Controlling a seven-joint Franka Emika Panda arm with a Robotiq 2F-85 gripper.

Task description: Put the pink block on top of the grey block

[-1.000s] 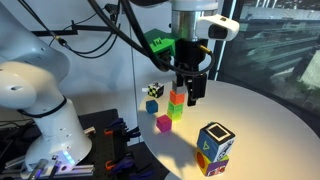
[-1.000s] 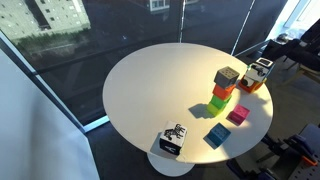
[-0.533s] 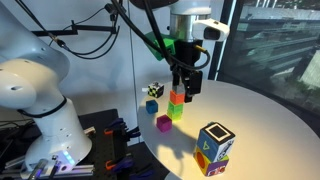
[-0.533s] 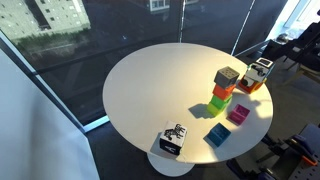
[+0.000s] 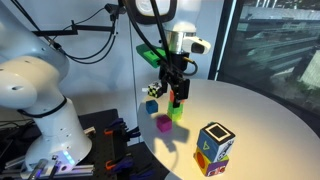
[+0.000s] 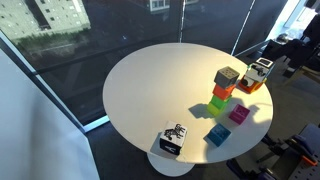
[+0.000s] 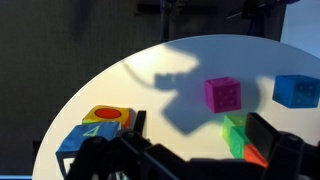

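Observation:
The pink block (image 5: 164,123) (image 6: 238,114) (image 7: 222,94) lies on the white round table beside a stack. The stack has two green blocks (image 5: 176,113) (image 7: 238,133) at the bottom, an orange block (image 6: 224,90) on them and the grey block (image 6: 228,76) on top. My gripper (image 5: 176,90) (image 7: 200,140) is open and empty and hangs in front of the stack, higher than the pink block. It hides the grey block in an exterior view (image 5: 177,95). The arm does not show in the exterior view that shows the grey block.
A large multicoloured cube (image 5: 214,147) (image 7: 100,125) stands near the table edge. A blue block (image 6: 217,135) (image 7: 296,90) and a black-and-white cube (image 5: 153,90) (image 6: 172,141) lie near the pink block. The table rim (image 6: 130,125) is close to all of them.
My gripper has moved left across the exterior view to in front of the stack, and the wrist has turned. The blocks have not moved.

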